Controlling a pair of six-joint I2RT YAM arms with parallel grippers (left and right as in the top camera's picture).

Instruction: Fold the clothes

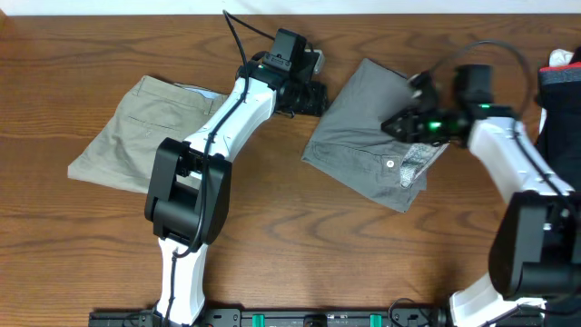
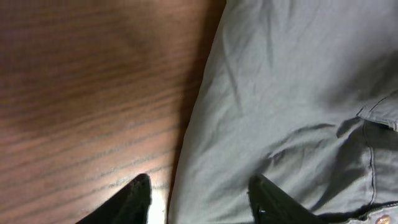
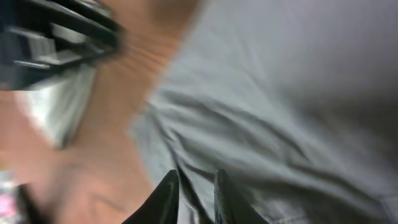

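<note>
The mid-grey trousers (image 1: 363,136) lie folded on the table right of centre, with the button (image 1: 390,164) and waistband toward the front. My left gripper (image 1: 320,98) is open at their far left edge. In the left wrist view its fingers (image 2: 198,183) straddle that edge, one over the wood and one over the grey cloth (image 2: 292,93). My right gripper (image 1: 397,123) is over the trousers' right part. In the right wrist view its fingers (image 3: 194,177) are slightly open over the grey cloth (image 3: 280,124). The khaki-beige trousers (image 1: 136,136) lie folded at the left.
The wooden table (image 1: 290,236) has bare wood along the front. A pile of dark cloth (image 1: 558,91) with a red and white item on top sits at the right edge, next to my right arm.
</note>
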